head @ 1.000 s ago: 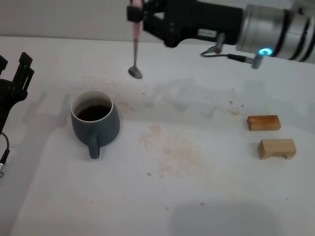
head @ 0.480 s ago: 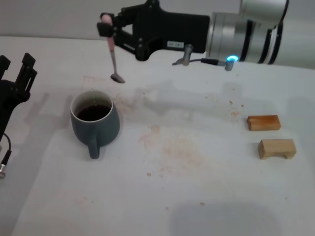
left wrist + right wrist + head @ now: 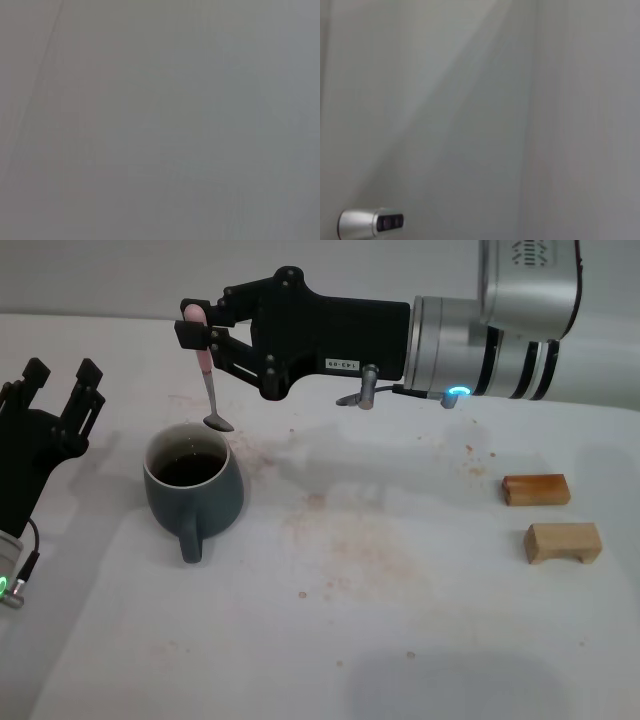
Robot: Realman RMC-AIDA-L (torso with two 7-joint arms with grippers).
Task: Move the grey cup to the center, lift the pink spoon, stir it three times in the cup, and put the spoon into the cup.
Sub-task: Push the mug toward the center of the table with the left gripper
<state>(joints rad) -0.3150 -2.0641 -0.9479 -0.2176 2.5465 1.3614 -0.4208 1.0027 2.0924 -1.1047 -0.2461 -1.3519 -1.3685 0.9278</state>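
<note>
The right gripper [image 3: 197, 324] reaches across the desk [image 3: 420, 620] from its right side, fingers clamped on the pink handle of the pink spoon [image 3: 208, 375]. The spoon hangs bowl-down from them, its metal bowl just above the far rim of the grey cup [image 3: 193, 487], which stands toward the desk's left edge, holding dark liquid, handle facing the near edge. The left gripper [image 3: 58, 400] waits by the left edge, fingers apart. Two wooden blocks [image 3: 563, 541] lie near the right edge.
</note>
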